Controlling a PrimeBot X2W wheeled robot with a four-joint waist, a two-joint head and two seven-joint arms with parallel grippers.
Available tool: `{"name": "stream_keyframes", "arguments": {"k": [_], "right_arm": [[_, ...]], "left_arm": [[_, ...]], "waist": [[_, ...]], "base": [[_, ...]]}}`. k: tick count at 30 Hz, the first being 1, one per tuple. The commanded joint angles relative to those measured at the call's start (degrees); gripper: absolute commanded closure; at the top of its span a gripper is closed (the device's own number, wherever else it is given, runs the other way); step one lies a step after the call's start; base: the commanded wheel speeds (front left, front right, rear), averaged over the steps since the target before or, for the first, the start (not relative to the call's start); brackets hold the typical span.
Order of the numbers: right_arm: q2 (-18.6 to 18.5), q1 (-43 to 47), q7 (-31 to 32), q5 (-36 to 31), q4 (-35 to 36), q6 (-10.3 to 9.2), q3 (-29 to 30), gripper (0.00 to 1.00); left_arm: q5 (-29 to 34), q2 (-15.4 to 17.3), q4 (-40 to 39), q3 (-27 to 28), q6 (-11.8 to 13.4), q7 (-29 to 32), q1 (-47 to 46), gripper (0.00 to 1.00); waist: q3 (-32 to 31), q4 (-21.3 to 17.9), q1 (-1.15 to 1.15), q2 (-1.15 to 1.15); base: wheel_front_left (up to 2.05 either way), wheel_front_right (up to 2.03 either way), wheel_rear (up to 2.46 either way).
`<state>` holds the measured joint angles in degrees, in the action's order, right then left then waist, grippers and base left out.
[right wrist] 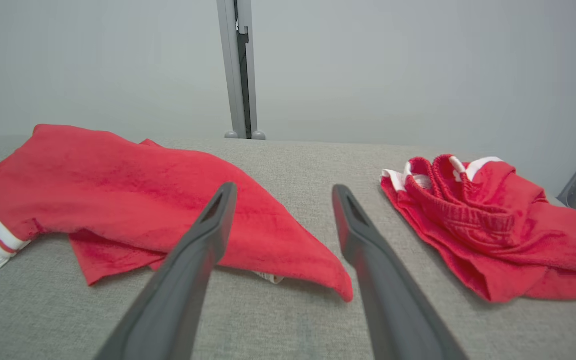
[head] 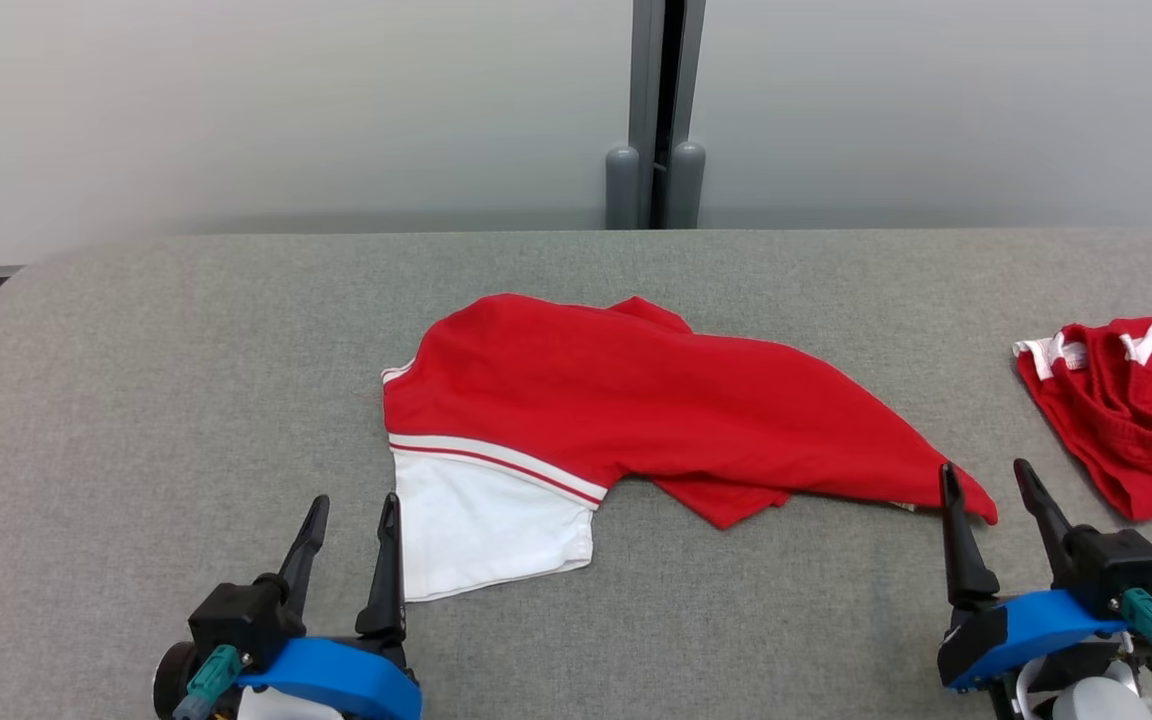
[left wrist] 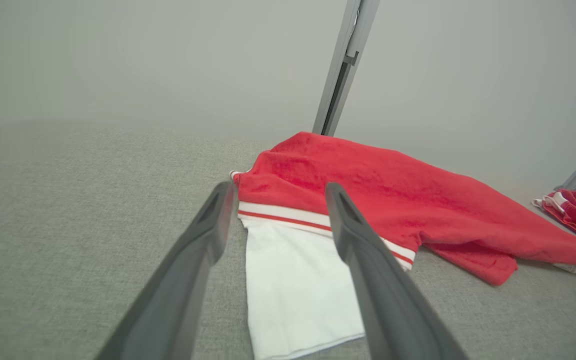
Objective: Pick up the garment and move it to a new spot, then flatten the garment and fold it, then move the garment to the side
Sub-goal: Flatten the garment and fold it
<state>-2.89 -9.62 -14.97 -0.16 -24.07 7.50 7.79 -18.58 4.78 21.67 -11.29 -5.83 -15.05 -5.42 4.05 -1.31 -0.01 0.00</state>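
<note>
The garment (head: 636,400) is being borne by the table (head: 136,400), spread across its middle, one end being laid toward the left front and the other drawn out to a corner at the right front. The left gripper (head: 356,500) is being held at the table's near left, just beside the garment's left end. The right gripper (head: 984,467) is being held at the near right, with the garment's right corner being seen between its fingers. A second garment (head: 1131,410) is being borne at the table's right edge, apart from the first. Behind the table's far edge, a post (head: 666,110) is being backed by a wall (head: 236,100).
</note>
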Motion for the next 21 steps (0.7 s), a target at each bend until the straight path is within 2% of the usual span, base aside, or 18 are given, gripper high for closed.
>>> {"name": "stream_keyframes", "arguments": {"k": [1, 13, 21], "right_arm": [[-0.03, 1.32, -0.26, 1.79, 0.47, -0.02, -0.56, 0.0], [-0.05, 3.14, -0.3, 7.06, -0.17, -0.01, -4.74, 0.0], [-0.06, 3.37, -0.29, 8.16, -0.36, -0.01, -6.96, 0.0]], "left_arm": [[-0.3, -0.08, 0.29, 0.19, 0.4, -0.07, 0.73, 0.0], [-1.53, -0.49, 1.99, 0.38, 1.83, -0.1, 2.72, 0.0], [-1.73, -0.46, 2.72, 0.19, 2.38, -0.13, 2.65, 0.0]], "waist": [[-0.67, 0.27, 0.01, 0.0], [-2.66, 0.78, 0.01, 0.0], [-2.87, 0.63, 0.01, 0.0]], "base": [[0.0, 0.0, 0.0], [0.0, 0.0, 0.0], [0.0, 0.0, 0.0]]}}
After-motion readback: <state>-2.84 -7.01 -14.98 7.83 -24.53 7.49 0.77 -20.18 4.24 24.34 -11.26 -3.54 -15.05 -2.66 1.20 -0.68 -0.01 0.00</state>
